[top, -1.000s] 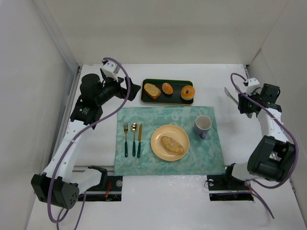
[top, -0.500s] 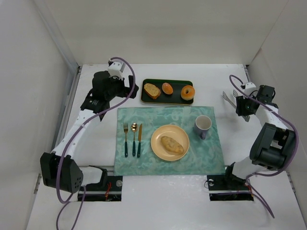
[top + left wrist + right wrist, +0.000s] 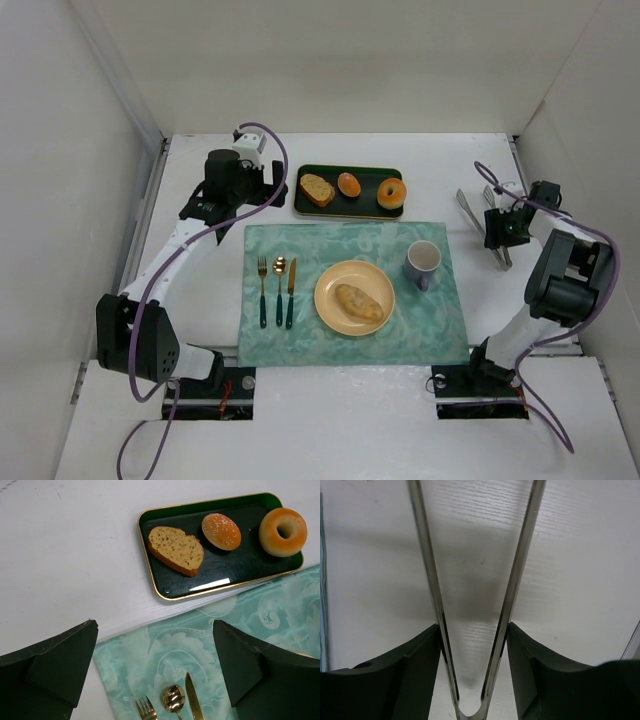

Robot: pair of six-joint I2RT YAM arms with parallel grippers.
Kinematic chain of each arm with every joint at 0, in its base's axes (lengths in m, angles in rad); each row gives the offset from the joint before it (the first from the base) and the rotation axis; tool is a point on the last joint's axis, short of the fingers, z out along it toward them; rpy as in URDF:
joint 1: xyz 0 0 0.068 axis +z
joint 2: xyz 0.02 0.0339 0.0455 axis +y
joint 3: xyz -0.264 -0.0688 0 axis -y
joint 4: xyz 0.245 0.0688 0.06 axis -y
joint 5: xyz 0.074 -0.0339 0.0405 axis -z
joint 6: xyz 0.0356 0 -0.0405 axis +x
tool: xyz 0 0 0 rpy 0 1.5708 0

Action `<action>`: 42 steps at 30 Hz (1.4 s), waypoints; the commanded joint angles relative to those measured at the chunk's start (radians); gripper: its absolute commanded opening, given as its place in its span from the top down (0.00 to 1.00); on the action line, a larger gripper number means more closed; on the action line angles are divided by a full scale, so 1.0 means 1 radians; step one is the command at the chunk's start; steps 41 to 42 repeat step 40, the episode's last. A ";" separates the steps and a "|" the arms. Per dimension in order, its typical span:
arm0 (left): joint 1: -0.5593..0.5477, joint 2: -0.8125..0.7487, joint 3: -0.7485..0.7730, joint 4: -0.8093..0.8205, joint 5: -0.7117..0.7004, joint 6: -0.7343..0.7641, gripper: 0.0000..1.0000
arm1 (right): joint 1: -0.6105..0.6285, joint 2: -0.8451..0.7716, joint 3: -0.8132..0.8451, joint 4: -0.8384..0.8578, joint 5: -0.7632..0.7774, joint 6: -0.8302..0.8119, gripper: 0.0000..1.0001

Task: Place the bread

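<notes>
- Left gripper (image 3: 155,627): over the far-left corner of the placemat (image 3: 300,250), just left of the tray (image 3: 225,565). Its jaws are spread wide with nothing between them.
- Fork (image 3: 263,290), spoon (image 3: 279,285), knife (image 3: 291,290): side by side on the mat, handles toward me.
- Tray, far centre: cut slice (image 3: 175,550), round roll (image 3: 221,531), doughnut (image 3: 275,542), left to right.
- The bread (image 3: 358,301): lies on the yellow plate (image 3: 330,280), mid-mat. Its long axis runs from far-left to near-right.
- Governing relation: the bread sits near and right of the left jaws, near and left of the right jaws. Neither arm is clearly closer, and both stand well apart from it. I judge the placing done.
- Mug (image 3: 423,262): just right of the plate.
- Right gripper (image 3: 474,630): off the mat's right edge over bare table, fingers closed against the two arms of the metal tongs (image 3: 521,555).
- Not made out: neither wrist camera shows the bread. The tongs' tips run out of the right wrist view, so I cannot tell whether they touch the table.
</notes>
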 commanded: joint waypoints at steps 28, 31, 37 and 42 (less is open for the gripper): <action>-0.003 -0.124 0.013 0.013 0.018 0.013 0.00 | -0.005 -0.466 0.087 -0.114 0.028 0.044 0.00; -0.003 -0.144 0.023 0.003 0.027 -0.007 0.00 | -0.005 -0.574 0.059 -0.058 0.017 0.113 0.00; -0.003 -0.165 0.023 0.003 0.027 -0.016 0.00 | -0.005 -0.648 0.013 -0.035 -0.022 0.179 0.00; -0.003 -0.174 0.023 0.003 0.038 -0.016 0.00 | -0.005 -0.648 -0.011 -0.009 -0.011 0.207 0.00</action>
